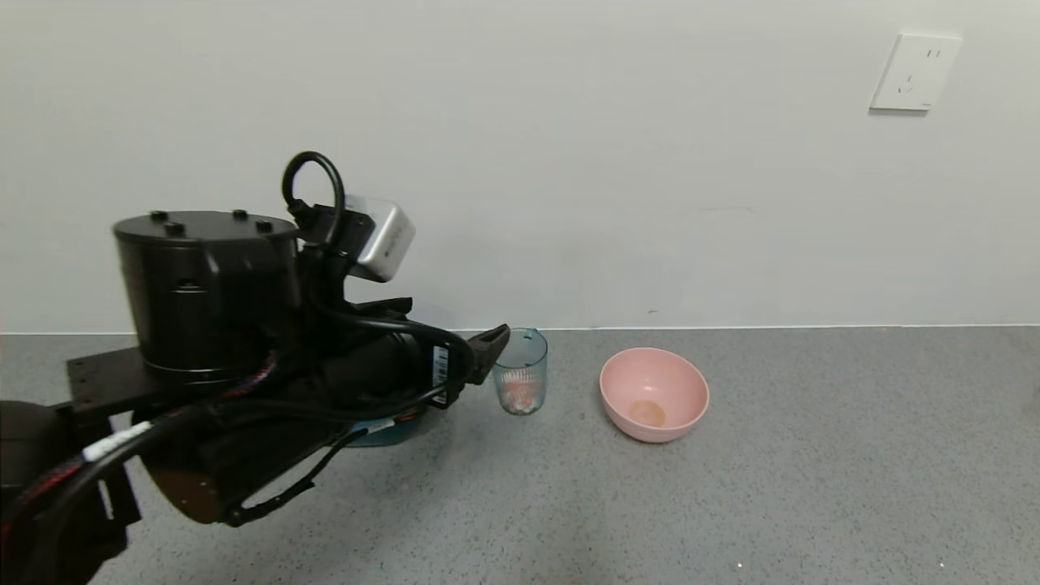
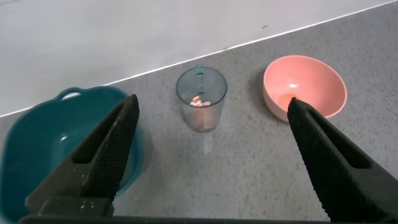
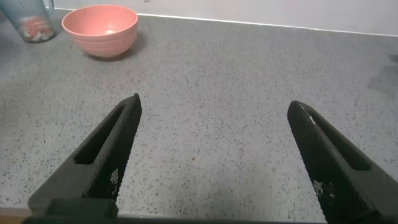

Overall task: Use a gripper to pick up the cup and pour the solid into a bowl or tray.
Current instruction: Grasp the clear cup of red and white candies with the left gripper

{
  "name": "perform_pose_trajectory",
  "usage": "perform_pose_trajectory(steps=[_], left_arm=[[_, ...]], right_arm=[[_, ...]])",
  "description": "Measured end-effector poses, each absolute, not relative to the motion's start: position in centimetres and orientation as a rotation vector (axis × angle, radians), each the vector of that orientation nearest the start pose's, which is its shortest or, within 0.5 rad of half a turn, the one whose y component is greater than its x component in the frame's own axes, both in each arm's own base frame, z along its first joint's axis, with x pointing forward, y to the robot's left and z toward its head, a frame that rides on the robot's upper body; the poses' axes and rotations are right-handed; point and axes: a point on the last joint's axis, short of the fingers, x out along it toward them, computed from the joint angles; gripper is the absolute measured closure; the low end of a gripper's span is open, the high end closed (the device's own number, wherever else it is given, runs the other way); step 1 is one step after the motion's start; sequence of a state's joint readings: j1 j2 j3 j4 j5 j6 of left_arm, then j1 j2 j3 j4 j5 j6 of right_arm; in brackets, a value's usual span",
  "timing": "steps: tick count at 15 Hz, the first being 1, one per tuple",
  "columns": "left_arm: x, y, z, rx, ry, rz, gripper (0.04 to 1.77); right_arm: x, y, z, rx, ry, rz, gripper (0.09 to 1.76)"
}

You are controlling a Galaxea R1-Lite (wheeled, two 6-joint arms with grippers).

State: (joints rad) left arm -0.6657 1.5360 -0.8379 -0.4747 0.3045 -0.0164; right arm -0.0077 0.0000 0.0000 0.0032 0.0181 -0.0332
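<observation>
From the head camera I see my left tool raised above the grey speckled surface, its fingers spread wide and empty, with one fingertip just beside the rim of the cup. The cup, translucent blue-green with ribbed sides, stands upright near the back edge of the surface where it meets the white wall. The solid, small white and orange-red pieces, lies in the bottom of the cup. In my left wrist camera the cup sits centred between the two spread fingers, well clear of both. The dark teal tub rests to the cup's left, mostly hidden under my arm in the head camera. A round pink bowl stands to the cup's right, apart from it. Beyond the pink bowl the surface runs open. My right tool is outside the head camera; its wrist camera shows the fingers spread wide over bare surface, holding nothing.
</observation>
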Motion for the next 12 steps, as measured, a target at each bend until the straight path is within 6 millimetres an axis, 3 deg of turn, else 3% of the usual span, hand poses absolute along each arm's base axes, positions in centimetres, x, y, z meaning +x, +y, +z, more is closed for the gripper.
perform_pose_trajectory(steps=[6, 12], left_arm=[[24.3, -20.5, 17.5, 0.083, 0.259, -0.236, 0.09], [26.3, -22.5, 13.8, 0.096, 0.331, -0.163, 0.09]], right_arm=[[-2.3, 0.1, 7.5, -0.033, 0.003, 0.010, 0.14], [-2.3, 0.1, 7.5, -0.033, 0.003, 0.010, 0.14]])
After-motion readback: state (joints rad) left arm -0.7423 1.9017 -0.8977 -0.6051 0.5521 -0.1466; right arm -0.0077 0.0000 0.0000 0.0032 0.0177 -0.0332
